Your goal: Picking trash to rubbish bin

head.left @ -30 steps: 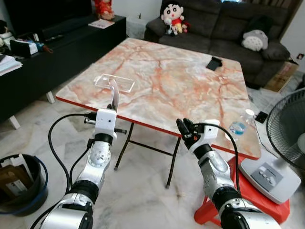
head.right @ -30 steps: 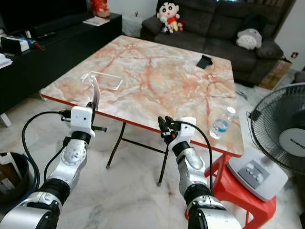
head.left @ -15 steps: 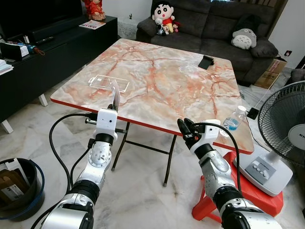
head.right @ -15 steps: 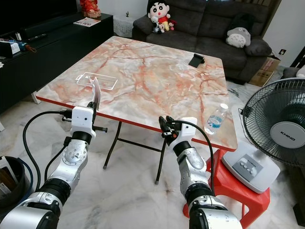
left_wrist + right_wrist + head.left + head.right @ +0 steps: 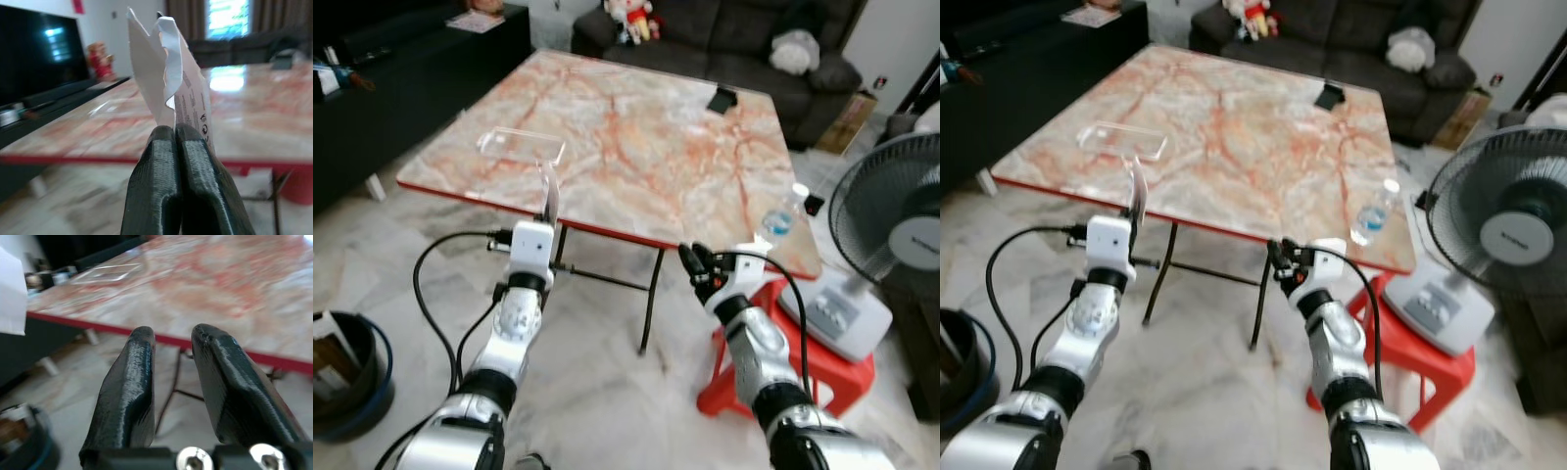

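Left-eye view: left gripper (image 5: 548, 192) is raised in front of the marble table (image 5: 636, 147), fingers pressed together on a torn white wrapper (image 5: 549, 182) that stands upright above them. The rubbish bin (image 5: 352, 377) sits on the floor low on the robot's left, well apart from the wrapper and below it; the left arm is the nearer one. My read: carry step, with the drop yet to come, needing a swing left and down.

Right-eye view: right gripper (image 5: 1280, 260) is held near the table's red edge, holding nothing. A clear tray (image 5: 1122, 142) and a water bottle (image 5: 1371, 211) rest on the table.

Left wrist view: both pads meet on the wrapper's lower edge, its long axis running straight out along the fingers.

Right wrist view: jaws stand slightly apart, nothing between them.
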Tool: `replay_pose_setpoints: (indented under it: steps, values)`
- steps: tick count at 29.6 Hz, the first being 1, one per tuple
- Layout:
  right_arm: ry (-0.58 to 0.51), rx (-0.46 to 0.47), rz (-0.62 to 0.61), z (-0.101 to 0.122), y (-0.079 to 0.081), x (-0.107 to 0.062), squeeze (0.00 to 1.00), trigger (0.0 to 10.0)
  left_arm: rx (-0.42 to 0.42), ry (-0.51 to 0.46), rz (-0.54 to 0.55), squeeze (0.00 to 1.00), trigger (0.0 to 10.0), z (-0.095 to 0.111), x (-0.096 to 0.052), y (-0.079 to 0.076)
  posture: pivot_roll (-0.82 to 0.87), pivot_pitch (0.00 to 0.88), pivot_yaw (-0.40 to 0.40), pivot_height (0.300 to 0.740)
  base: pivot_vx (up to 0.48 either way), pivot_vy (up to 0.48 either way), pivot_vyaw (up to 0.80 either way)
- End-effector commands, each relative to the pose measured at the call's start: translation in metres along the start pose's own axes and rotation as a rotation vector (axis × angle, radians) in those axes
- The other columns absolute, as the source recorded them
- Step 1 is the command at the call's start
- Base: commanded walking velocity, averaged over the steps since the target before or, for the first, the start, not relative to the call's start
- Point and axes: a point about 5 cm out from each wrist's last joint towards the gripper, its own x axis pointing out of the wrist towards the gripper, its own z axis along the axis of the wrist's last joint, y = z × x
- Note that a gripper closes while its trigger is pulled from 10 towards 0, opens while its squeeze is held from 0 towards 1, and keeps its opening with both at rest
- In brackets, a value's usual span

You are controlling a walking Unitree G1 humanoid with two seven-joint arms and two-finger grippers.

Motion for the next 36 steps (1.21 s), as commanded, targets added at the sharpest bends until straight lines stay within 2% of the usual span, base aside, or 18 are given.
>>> replay_pose_setpoints:
  steps: [1, 11, 15, 16, 17, 20, 25, 27, 30, 31, 32, 33, 34, 35, 36]
  values:
    - [0.008, -0.004, -0.016, 0.0, -0.005, -0.003, 0.0, 10.0, 0.0, 0.013, -0.011, 0.0, 10.0, -0.002, -0.001, -0.004, 0.0, 0.045, -0.14, 0.74, -0.274, 0.0, 0.0]
    - [0.02, -0.007, -0.021, -0.001, -0.007, -0.004, 0.0, 10.0, 0.0, 0.027, -0.011, 0.0, 10.0, -0.004, -0.001, -0.004, 0.0, 0.048, -0.143, 0.74, -0.104, 0.0, 0.0]
    - [0.064, -0.029, -0.068, -0.005, -0.015, -0.009, 0.0, 10.0, -0.048, 0.127, -0.031, 0.0, 10.0, -0.018, -0.007, -0.006, 0.0, 0.047, -0.144, 0.74, 0.0, 0.0, 0.0]
    - [0.064, -0.029, -0.068, -0.005, -0.015, -0.009, 0.0, 10.0, -0.048, 0.127, -0.031, 0.0, 10.0, -0.018, -0.007, -0.006, 0.0, 0.047, -0.144, 0.74, 0.0, 0.0, 0.0]
    - [0.085, -0.04, -0.091, -0.007, -0.019, -0.012, 0.0, 10.0, -0.064, 0.172, -0.037, 0.0, 10.0, -0.025, -0.011, -0.006, 0.0, 0.047, -0.145, 0.74, 0.0, 0.0, 0.0]
    - [0.173, -0.081, -0.173, -0.017, -0.034, -0.024, 0.0, 10.0, -0.123, 0.321, -0.063, 0.0, 10.0, -0.046, -0.023, -0.008, 0.0, 0.047, -0.145, 0.74, 0.0, 0.0, 0.0]
    - [0.28, -0.071, -0.308, -0.032, -0.058, -0.051, 0.0, 10.0, -0.121, 0.464, -0.122, 0.0, 10.0, -0.067, -0.042, -0.015, 0.0, 0.045, -0.148, 0.74, 0.0, 0.0, 0.0]
    - [0.391, -0.065, -0.418, -0.048, -0.073, -0.077, 0.0, 10.0, -0.163, 0.591, -0.132, 0.0, 10.0, -0.083, -0.059, -0.02, 0.0, 0.045, -0.146, 0.74, 0.0, 0.0, 0.0]
    - [0.459, -0.05, -0.464, -0.061, -0.077, -0.094, 0.0, 10.0, -0.161, 0.684, -0.155, 0.0, 10.0, -0.095, -0.075, -0.023, 0.0, 0.045, -0.146, 0.74, 0.0, 0.0, 0.0]
    - [0.515, -0.048, -0.494, -0.071, -0.078, -0.106, 0.0, 10.0, -0.154, 0.738, -0.161, 0.0, 10.0, -0.102, -0.086, -0.025, -0.01, 0.04, -0.144, 0.74, 0.0, 0.0, 0.0]
    - [0.515, -0.048, -0.494, -0.071, -0.078, -0.106, 0.0, 10.0, -0.154, 0.738, -0.161, 0.0, 10.0, -0.102, -0.086, -0.025, -0.01, 0.04, -0.144, 0.74, 0.0, 0.0, 0.0]
    - [0.57, -0.029, -0.533, -0.083, -0.079, -0.121, 0.0, 10.0, -0.138, 0.815, -0.183, 0.0, 10.0, -0.111, -0.102, -0.027, -0.01, 0.04, -0.144, 0.74, 0.0, 0.0, 0.0]
    - [0.57, -0.029, -0.533, -0.083, -0.079, -0.121, 0.0, 10.0, -0.138, 0.815, -0.183, 0.0, 10.0, -0.111, -0.102, -0.027, -0.01, 0.04, -0.144, 0.74, 0.0, 0.0, 0.0]
    - [0.601, -0.012, -0.558, -0.09, -0.079, -0.131, 0.0, 10.0, -0.119, 0.86, -0.203, 0.0, 10.0, -0.116, -0.112, -0.029, -0.01, 0.04, -0.144, 0.74, 0.0, 0.0, 0.0]
    - [0.611, -0.01, -0.566, -0.091, -0.079, -0.133, 0.0, 10.0, -0.113, 0.87, -0.208, 0.0, 10.0, -0.118, -0.115, -0.029, -0.01, 0.04, -0.144, 0.74, 0.0, 0.0, 0.0]
